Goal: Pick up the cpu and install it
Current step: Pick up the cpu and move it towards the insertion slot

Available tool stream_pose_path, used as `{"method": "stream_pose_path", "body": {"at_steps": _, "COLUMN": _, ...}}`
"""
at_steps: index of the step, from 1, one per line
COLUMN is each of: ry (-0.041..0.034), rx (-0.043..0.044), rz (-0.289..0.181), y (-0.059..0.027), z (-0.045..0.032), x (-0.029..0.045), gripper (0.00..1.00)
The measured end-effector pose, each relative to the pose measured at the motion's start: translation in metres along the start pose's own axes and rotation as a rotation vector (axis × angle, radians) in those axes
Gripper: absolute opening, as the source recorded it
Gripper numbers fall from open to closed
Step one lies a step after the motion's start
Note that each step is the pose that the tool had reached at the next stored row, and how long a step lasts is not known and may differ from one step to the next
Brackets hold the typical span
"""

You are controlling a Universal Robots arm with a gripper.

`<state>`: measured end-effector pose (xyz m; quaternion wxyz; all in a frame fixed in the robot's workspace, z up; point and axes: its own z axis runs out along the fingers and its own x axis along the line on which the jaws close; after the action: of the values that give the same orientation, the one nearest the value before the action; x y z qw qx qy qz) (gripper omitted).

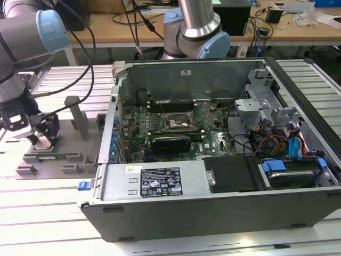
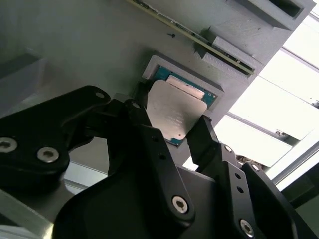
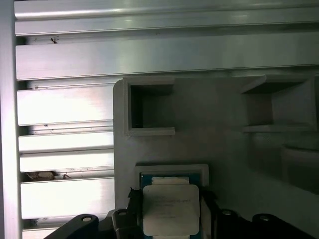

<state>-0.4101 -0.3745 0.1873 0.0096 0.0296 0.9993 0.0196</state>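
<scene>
The cpu (image 2: 174, 110) is a small square chip with a dull silver top and a green edge. It lies in a shallow square recess of the grey plastic tray (image 2: 89, 45), also seen as the cpu (image 3: 170, 209) on the tray (image 3: 209, 129). My gripper (image 2: 172, 125) has one black finger (image 2: 144, 124) on each side of the chip, not yet shut on it. In the exterior view the gripper (image 1: 43, 133) hangs low over the tray (image 1: 58, 160) at the exterior view's left. The dark square socket (image 1: 178, 122) sits on the motherboard inside the open computer case (image 1: 213, 202).
Upright grey posts (image 1: 74, 114) rise from the tray beside the gripper. A long card (image 2: 199, 40) lies in a tray slot near the chip. Ribbed aluminium table slats (image 3: 65, 104) surround the tray. A second arm's base (image 1: 197, 32) stands behind the case.
</scene>
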Motion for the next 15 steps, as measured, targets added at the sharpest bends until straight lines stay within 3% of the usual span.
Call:
{"method": "stream_pose_path", "body": {"at_steps": 4, "ry": -0.0002, "rx": -0.0002, "rz": 0.0, "y": 0.0001, "z": -0.0007, "x": -0.0001, "gripper": 0.55}}
{"method": "stream_pose_path", "body": {"at_steps": 15, "ry": -0.0001, "rx": 0.0, "rz": 0.0, "y": 0.0015, "z": -0.0332, "x": -0.0007, "gripper": 0.55}}
